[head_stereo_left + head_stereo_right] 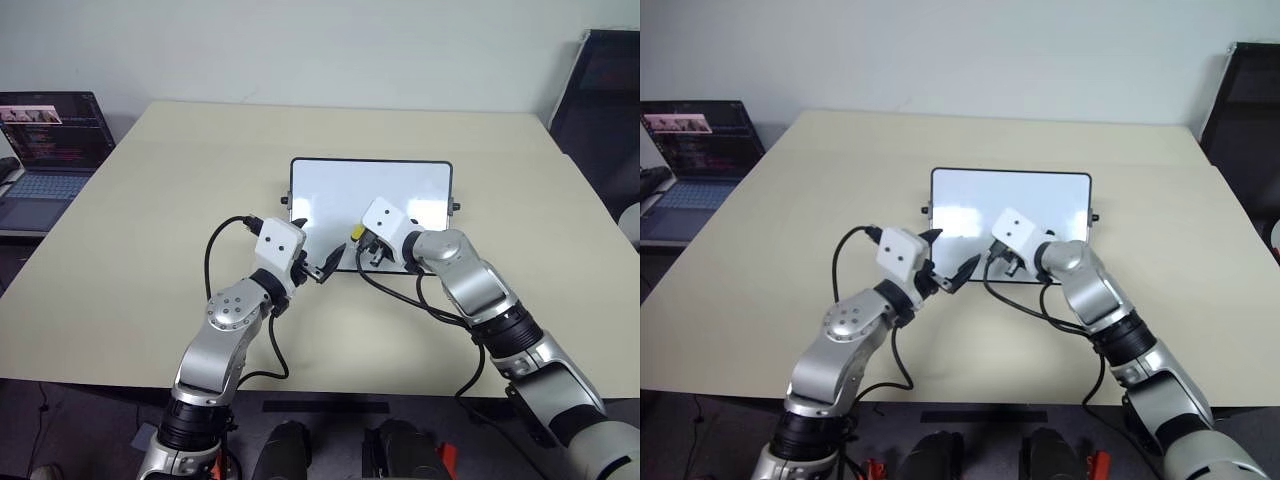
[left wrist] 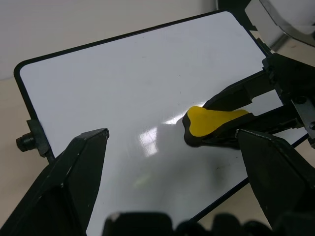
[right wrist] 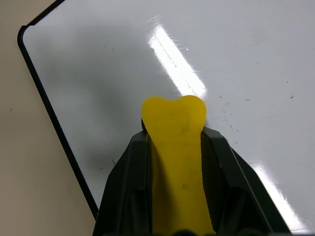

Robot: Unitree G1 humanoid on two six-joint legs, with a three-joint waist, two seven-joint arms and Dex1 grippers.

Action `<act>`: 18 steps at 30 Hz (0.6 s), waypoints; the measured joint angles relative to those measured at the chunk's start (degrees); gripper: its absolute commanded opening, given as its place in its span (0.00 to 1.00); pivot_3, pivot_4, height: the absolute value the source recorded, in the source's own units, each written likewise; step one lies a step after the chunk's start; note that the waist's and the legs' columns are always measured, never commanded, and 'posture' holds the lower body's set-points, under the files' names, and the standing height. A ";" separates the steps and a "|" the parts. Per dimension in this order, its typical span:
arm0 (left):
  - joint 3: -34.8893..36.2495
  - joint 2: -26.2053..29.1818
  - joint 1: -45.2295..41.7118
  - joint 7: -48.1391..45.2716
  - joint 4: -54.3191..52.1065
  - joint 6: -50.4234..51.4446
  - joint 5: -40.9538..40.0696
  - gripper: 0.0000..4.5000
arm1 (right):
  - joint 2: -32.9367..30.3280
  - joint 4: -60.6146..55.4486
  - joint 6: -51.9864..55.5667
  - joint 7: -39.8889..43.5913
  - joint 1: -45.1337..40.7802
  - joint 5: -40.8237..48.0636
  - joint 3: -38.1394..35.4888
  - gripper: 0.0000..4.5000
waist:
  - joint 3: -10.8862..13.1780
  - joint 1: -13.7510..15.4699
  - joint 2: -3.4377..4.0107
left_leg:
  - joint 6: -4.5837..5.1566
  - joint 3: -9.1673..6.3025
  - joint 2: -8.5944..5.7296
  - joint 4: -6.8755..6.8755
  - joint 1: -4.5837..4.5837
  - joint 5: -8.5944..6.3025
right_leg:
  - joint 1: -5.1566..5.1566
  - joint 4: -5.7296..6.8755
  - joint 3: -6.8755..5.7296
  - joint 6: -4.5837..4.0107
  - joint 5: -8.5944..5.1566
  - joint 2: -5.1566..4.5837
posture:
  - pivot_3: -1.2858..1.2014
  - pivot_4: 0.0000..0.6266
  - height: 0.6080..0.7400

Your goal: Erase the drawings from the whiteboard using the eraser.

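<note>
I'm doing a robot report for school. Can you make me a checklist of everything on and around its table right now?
Surface: beige table, flat.
Job's things: whiteboard lies flat near the middle; no drawings seen on it, only faint specks. Yellow eraser is held over the board.
Clutter: nothing seen.
Grippers: right gripper shut on the eraser; left gripper open, holding nothing, at the board's near left corner.
Cables: black cables loop from both wrists.
Surroundings: open laptop on a side desk to the left; dark chair to the right.
</note>
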 measured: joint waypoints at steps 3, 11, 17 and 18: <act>0.05 0.02 0.01 0.03 -0.06 0.00 0.02 1.00 | -2.46 0.17 -3.40 0.27 1.42 -0.53 0.15 0.22 | -0.01 0.48 -0.01 | 0.00 -0.06 -0.04 0.02 0.01 0.00 | 0.07 -0.02 -0.07 0.06 -0.04 0.00 | 0.52 0.24 1.00; -0.01 -0.02 -0.09 -0.08 -0.05 0.00 0.00 1.00 | -8.29 -3.32 -4.77 2.14 6.03 -0.61 -1.62 0.22 | -0.03 1.44 -0.04 | 0.08 -0.10 -0.08 0.08 0.04 0.06 | 0.24 -0.20 -0.06 0.37 -0.07 -0.13 | 0.52 0.24 1.00; -0.06 -0.07 -0.29 -0.25 0.03 -0.02 -0.05 1.00 | -12.08 -7.29 -2.59 3.47 9.79 -0.35 -4.91 0.22 | -0.03 2.00 -0.05 | 0.10 -0.11 -0.08 0.08 0.02 0.07 | 0.25 -0.25 -0.04 0.38 -0.08 -0.16 | 0.52 0.24 1.00; -0.02 -0.05 -0.32 -0.29 0.10 -0.04 -0.05 1.00 | -12.96 -8.27 -1.76 3.65 10.57 -0.17 -5.54 0.22 | -0.03 2.00 -0.05 | 0.10 -0.10 -0.08 0.07 0.02 0.07 | 0.25 -0.27 -0.04 0.39 -0.08 -0.16 | 0.52 0.24 1.00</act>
